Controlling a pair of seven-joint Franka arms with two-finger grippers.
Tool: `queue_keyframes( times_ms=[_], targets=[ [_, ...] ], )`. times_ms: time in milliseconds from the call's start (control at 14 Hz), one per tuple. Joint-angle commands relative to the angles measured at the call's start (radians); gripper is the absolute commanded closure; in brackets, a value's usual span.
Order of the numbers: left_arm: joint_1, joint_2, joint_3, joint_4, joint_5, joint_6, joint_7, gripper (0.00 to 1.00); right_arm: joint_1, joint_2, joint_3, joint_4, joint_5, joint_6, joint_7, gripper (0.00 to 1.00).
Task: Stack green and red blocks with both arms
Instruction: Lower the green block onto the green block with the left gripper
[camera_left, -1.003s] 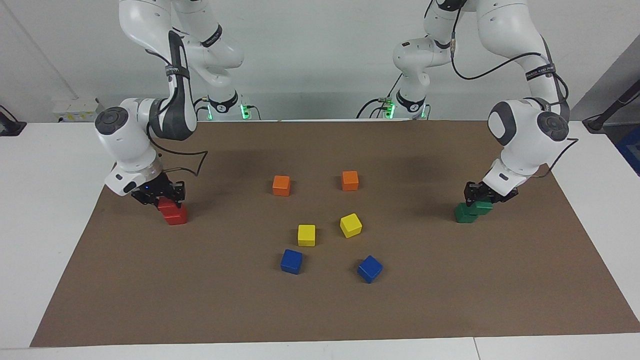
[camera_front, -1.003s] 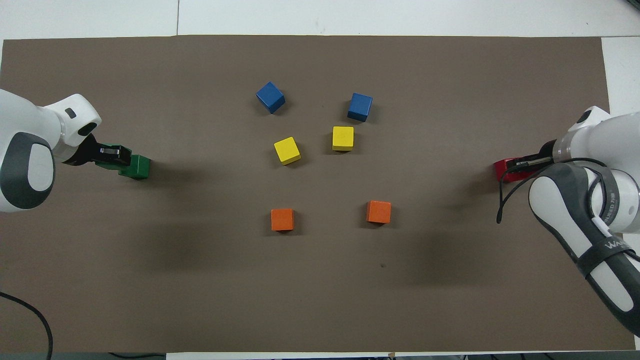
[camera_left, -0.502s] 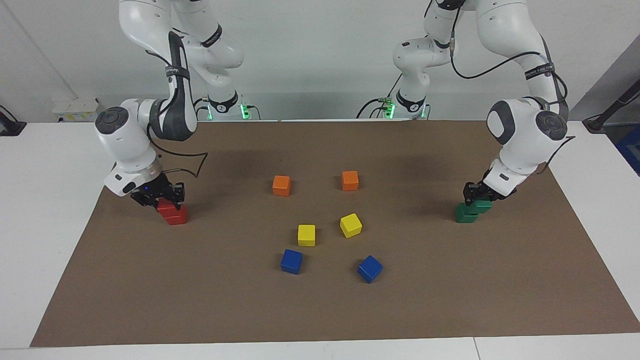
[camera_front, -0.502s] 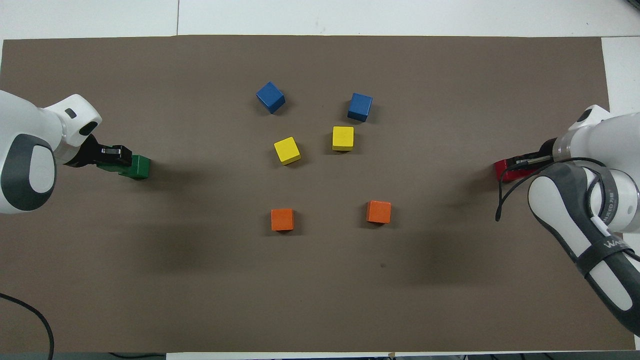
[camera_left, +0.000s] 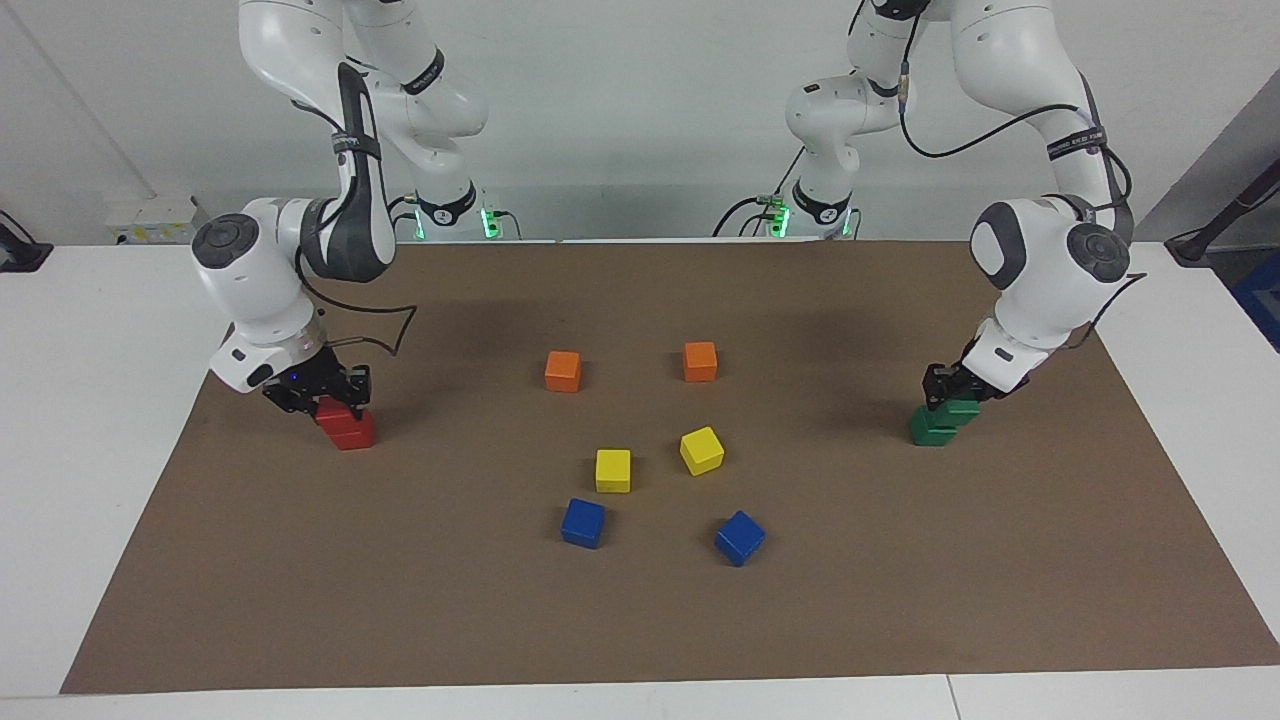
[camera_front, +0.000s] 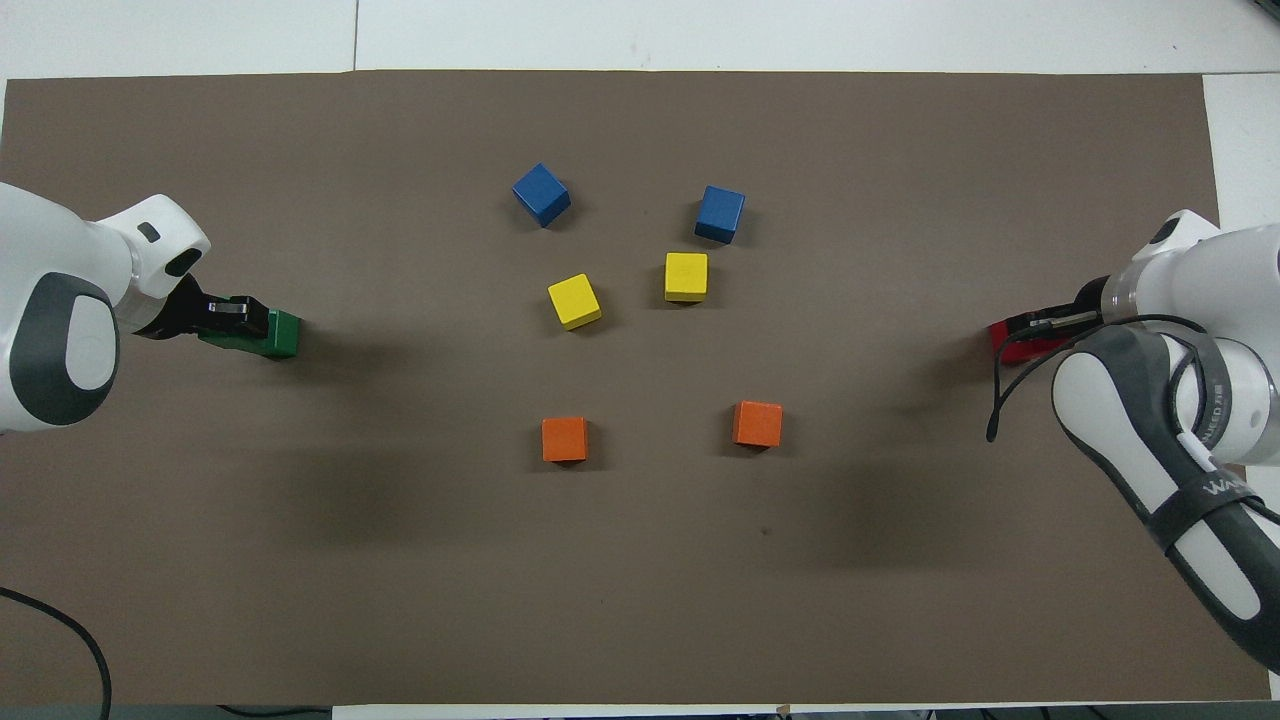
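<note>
Both stacks stood nearly complete. The left tool (camera_left: 948, 397) gripped the upper green block (camera_left: 964, 408) on the lower green block (camera_left: 931, 428) at its tabletop end. The right tool (camera_left: 318, 392) straddled the upper red block (camera_left: 333, 410) on the lower red block (camera_left: 352, 431), whether gripping or already let go could not be told. Seeing both released remained.

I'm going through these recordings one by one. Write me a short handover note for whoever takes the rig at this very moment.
Left gripper: shut on the upper green block, at the left arm's end of the mat.
Right gripper: at the upper red block, at the right arm's end; whether it grips or has let go cannot be told.
Done: upper green block sits on the lower green block, offset toward the robots; upper red block sits on the lower red block.
Left: see that both are released, lift both arms clear, check that the stacks stand. Orange, yellow and blue blocks in the middle are not part of the job.
</note>
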Motion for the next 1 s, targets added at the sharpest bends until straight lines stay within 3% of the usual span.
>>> queue_keyframes(
  times_ms=[0, 143, 573, 932],
  targets=[
    [0.001, -0.037, 0.007, -0.042, -0.005, 0.011, 0.009, 1.0, -0.005, 0.006, 0.009, -0.006, 0.018, 0.024, 0.013, 0.22],
    [-0.002, -0.034, 0.007, -0.042, -0.005, 0.014, 0.006, 1.0, -0.005, 0.006, 0.009, -0.005, 0.018, 0.026, 0.013, 0.14],
    [-0.001, -0.029, 0.007, -0.061, -0.005, 0.033, 0.004, 1.0, -0.006, 0.013, 0.009, 0.021, 0.019, 0.012, 0.014, 0.1],
    [-0.007, -0.028, 0.007, -0.068, -0.005, 0.04, 0.004, 1.0, 0.004, -0.029, 0.037, 0.142, 0.019, -0.154, 0.074, 0.01]
  ],
)
